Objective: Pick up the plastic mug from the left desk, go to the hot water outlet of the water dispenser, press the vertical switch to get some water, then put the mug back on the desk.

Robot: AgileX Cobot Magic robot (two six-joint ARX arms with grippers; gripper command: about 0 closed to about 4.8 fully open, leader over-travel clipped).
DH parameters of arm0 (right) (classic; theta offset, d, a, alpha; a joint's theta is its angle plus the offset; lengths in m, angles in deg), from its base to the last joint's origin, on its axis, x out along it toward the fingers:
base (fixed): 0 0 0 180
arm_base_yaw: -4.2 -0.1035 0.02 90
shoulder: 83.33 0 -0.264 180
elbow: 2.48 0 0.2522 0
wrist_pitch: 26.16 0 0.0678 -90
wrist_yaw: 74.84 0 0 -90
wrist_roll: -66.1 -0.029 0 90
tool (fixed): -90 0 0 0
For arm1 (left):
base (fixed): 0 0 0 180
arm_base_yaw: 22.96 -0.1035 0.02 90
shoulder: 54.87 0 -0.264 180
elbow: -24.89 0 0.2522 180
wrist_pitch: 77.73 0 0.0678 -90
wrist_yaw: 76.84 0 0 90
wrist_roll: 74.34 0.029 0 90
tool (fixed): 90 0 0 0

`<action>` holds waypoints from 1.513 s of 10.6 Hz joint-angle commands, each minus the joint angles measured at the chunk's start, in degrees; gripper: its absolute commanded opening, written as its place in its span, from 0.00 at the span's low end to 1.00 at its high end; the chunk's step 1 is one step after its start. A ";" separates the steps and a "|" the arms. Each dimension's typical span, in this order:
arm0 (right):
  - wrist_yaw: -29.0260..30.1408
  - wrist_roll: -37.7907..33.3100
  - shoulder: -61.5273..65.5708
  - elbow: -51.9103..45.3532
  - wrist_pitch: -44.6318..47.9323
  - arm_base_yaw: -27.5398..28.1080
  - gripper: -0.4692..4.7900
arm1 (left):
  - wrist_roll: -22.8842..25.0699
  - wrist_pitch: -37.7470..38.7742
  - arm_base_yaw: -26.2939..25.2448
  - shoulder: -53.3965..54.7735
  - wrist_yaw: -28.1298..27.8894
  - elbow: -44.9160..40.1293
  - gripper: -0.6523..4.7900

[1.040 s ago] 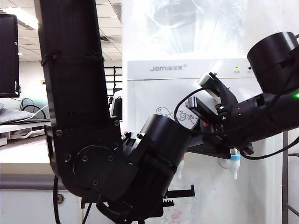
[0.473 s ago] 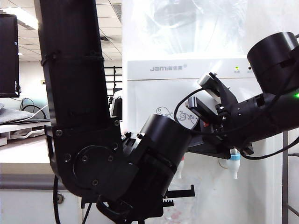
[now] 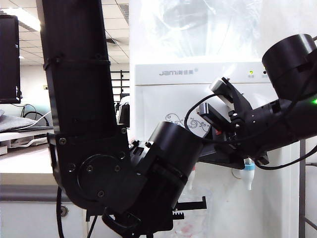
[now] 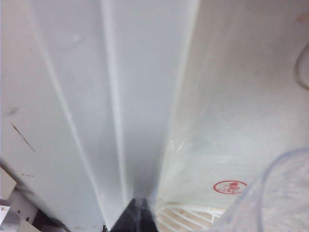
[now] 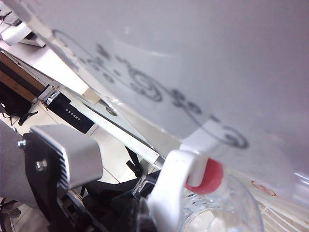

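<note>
The plastic mug (image 5: 227,215) hangs clear and empty-looking right under the hot water outlet (image 5: 205,176) of the white water dispenser (image 3: 163,99). Its rim (image 4: 285,193) also shows in the left wrist view. My left gripper (image 4: 140,218) is shut, dark tips together, beside the mug, seemingly on its thin handle (image 5: 145,186). My right gripper (image 5: 145,220) sits against the vertical switch (image 5: 169,193); its jaws are unreadable. The left desk (image 3: 22,192) lies at the left of the exterior view.
The left arm's big black links (image 3: 84,124) block much of the exterior view. The blue-collared tap (image 3: 248,171) sits just below the right arm. A white drip grille (image 4: 188,217) lies below the mug. An office with a monitor (image 3: 9,59) lies behind the desk.
</note>
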 commanded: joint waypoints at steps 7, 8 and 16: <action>-0.55 -0.50 0.28 -0.11 -3.67 -0.07 0.08 | -0.17 -0.28 -0.02 -0.28 -0.39 0.22 0.13; -0.48 -0.50 0.28 -0.11 -3.65 -0.07 0.08 | -0.17 -0.31 -0.02 -0.28 -0.39 0.22 0.13; 0.96 3.04 -4.02 -0.63 -6.54 0.07 0.08 | -0.17 -0.33 0.31 -0.28 -0.39 0.22 0.13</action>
